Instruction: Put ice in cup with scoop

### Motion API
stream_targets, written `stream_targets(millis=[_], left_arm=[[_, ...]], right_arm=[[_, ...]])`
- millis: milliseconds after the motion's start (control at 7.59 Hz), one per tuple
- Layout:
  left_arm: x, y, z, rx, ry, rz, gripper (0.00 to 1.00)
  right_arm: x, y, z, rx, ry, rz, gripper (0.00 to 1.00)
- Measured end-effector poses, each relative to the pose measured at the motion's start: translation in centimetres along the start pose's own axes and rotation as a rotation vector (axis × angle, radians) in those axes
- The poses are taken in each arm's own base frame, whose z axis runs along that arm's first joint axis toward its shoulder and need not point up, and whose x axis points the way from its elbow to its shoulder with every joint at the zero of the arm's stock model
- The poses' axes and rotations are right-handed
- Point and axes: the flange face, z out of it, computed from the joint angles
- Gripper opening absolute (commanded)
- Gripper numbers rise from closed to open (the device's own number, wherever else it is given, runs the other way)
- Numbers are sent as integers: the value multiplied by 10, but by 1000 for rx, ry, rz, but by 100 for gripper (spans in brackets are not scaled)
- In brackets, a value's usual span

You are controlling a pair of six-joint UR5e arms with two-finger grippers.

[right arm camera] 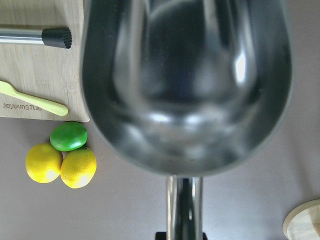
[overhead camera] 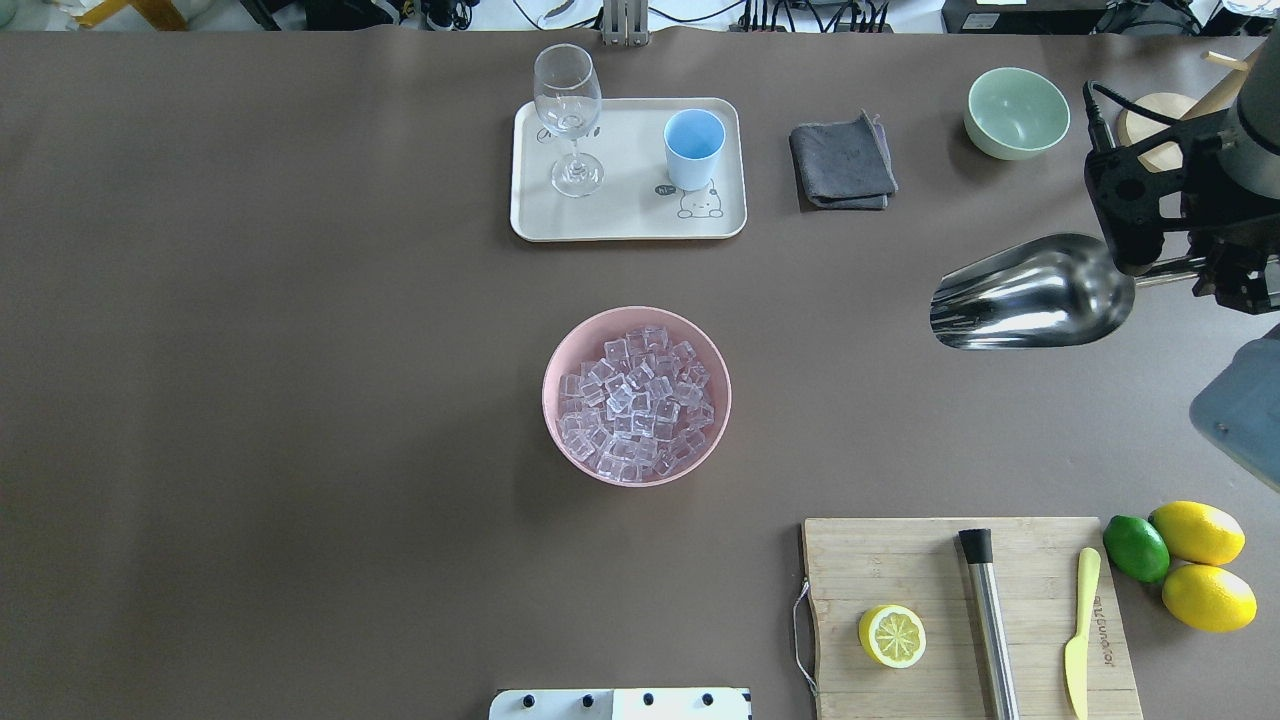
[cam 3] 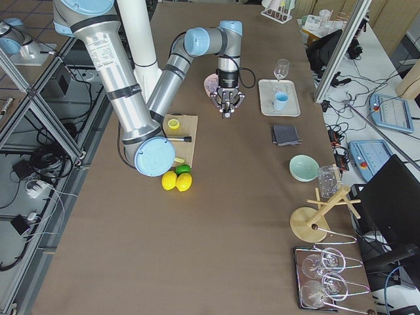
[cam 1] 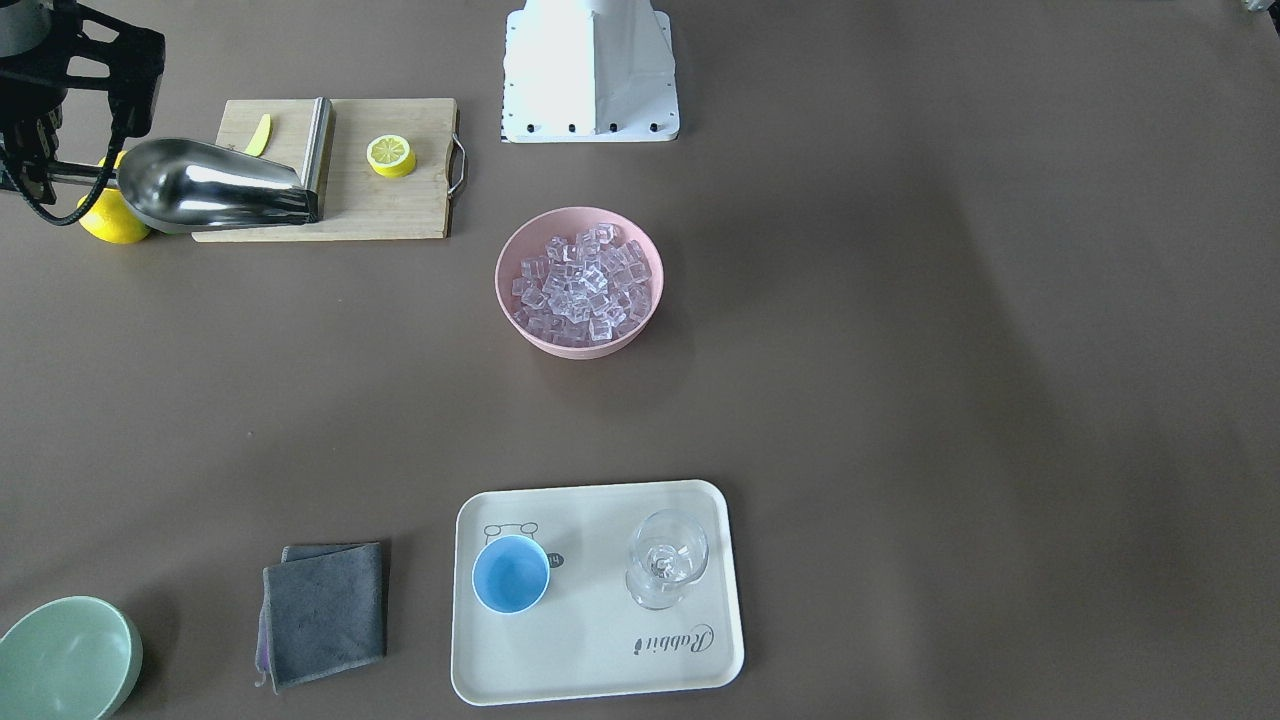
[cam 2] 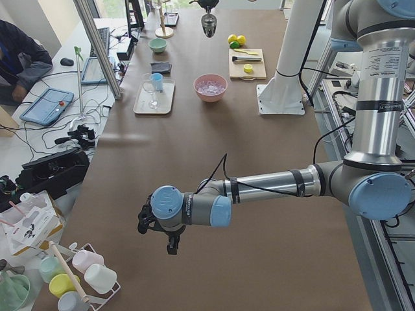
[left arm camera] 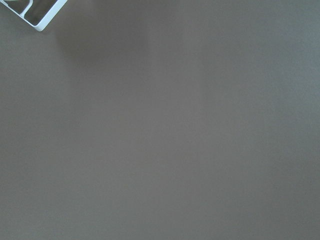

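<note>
The steel scoop (overhead camera: 1035, 295) hangs empty above the table's right side, its trough open toward the middle. My right gripper (overhead camera: 1232, 278) is shut on its rod handle; the right wrist view looks straight into the empty trough (right arm camera: 185, 85). The ice (overhead camera: 636, 405) fills a pink bowl (overhead camera: 547, 390) at the table's centre, to the left of the scoop. The light-blue cup (overhead camera: 694, 148) stands upright and empty on a cream tray (overhead camera: 630, 218) at the far side. My left gripper (cam 2: 162, 228) shows only in the exterior left view, over bare table; I cannot tell whether it is open.
A stemmed glass (overhead camera: 568, 115) stands on the tray beside the cup. A grey cloth (overhead camera: 842, 160) and a pale green bowl (overhead camera: 1016, 112) lie right of the tray. A cutting board (overhead camera: 940, 580) bears a steel cylinder (overhead camera: 990, 630), half lemon (overhead camera: 891, 636) and yellow knife (overhead camera: 1080, 630).
</note>
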Motion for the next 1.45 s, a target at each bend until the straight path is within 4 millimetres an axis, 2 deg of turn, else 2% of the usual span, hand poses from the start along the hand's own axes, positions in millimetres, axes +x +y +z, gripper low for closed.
stream_targets(millis=[1449], left_arm=[[1, -1, 1, 10, 0, 14, 98]], right_arm=[[-1, 2, 0, 0, -1, 0, 0]])
